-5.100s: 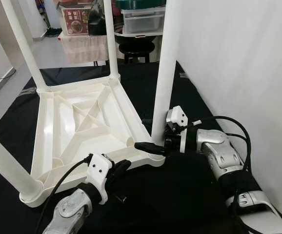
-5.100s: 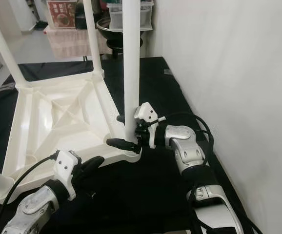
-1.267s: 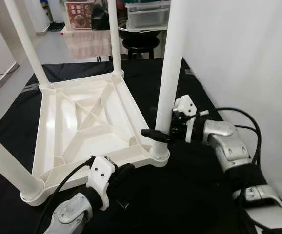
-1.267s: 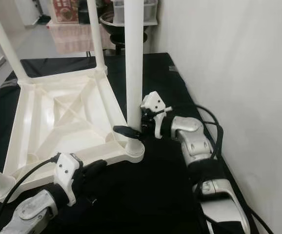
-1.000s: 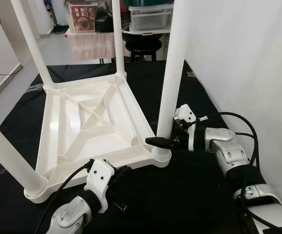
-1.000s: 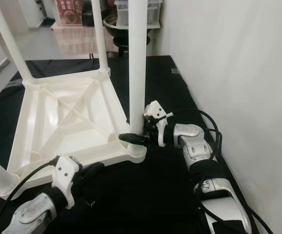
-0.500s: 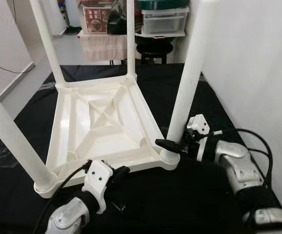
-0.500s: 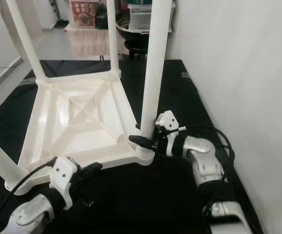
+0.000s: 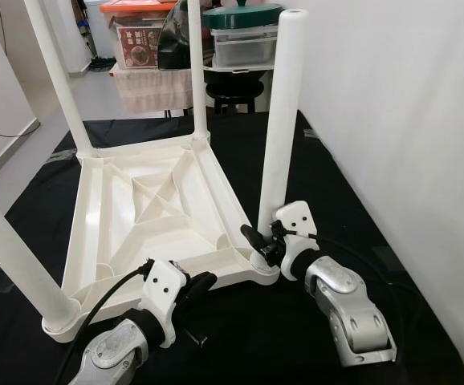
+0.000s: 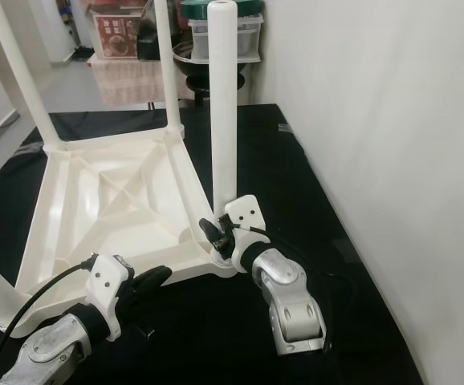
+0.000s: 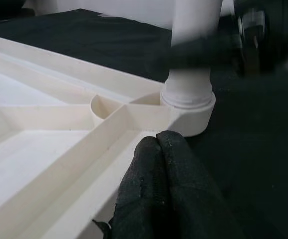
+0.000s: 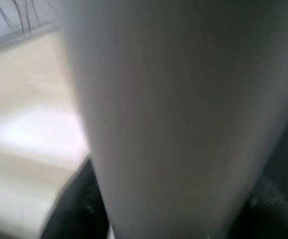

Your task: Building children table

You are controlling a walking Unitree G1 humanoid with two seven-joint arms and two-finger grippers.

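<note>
In the left eye view, the upturned white children's table (image 9: 148, 212) lies mid-frame on a black mat (image 9: 328, 172), legs up. The right gripper (image 9: 258, 243) clasps the near-right leg (image 9: 280, 120) at its base. The left wrist view shows the left gripper (image 11: 156, 144), jaws pressed together, touching the table's rim (image 11: 91, 172). The right wrist view blurs on the leg (image 12: 154, 114).

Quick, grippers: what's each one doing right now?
Left gripper: shut, empty, at the tabletop rim.
Right gripper: around the base of the near-right leg; closed on it.
</note>
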